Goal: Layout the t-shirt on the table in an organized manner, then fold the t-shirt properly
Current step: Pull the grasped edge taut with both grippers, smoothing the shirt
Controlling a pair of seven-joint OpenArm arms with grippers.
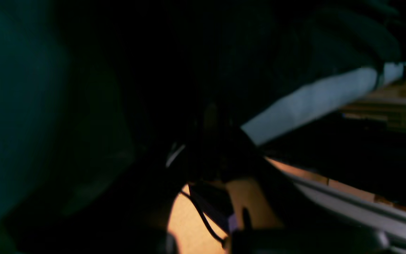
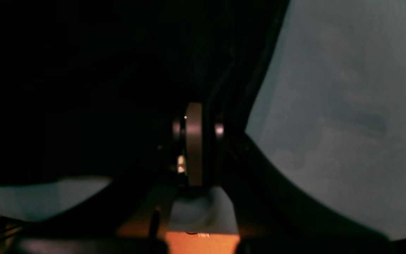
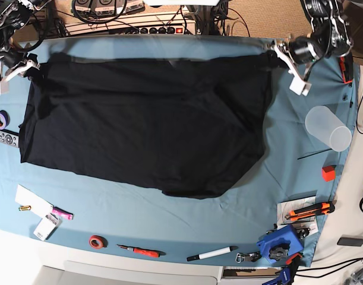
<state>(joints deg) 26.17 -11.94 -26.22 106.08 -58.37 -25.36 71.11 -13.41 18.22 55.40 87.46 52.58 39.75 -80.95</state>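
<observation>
The black t-shirt is held up over the far half of the light blue table, with its top edge pulled straight along the far side. My left gripper is shut on the shirt's far right corner. At the far left corner my right gripper is shut on the fabric. The shirt's lower edge slants, hanging lowest near the middle right. No print shows. In the left wrist view dark t-shirt fabric fills most of the frame with a strip of table at the right. The right wrist view shows t-shirt on the left and table on the right.
A clear plastic cup and a red block sit at the right edge. An orange knife, blue tool, marker, red cutter and red tape roll line the front. Purple tape and a remote lie at the left.
</observation>
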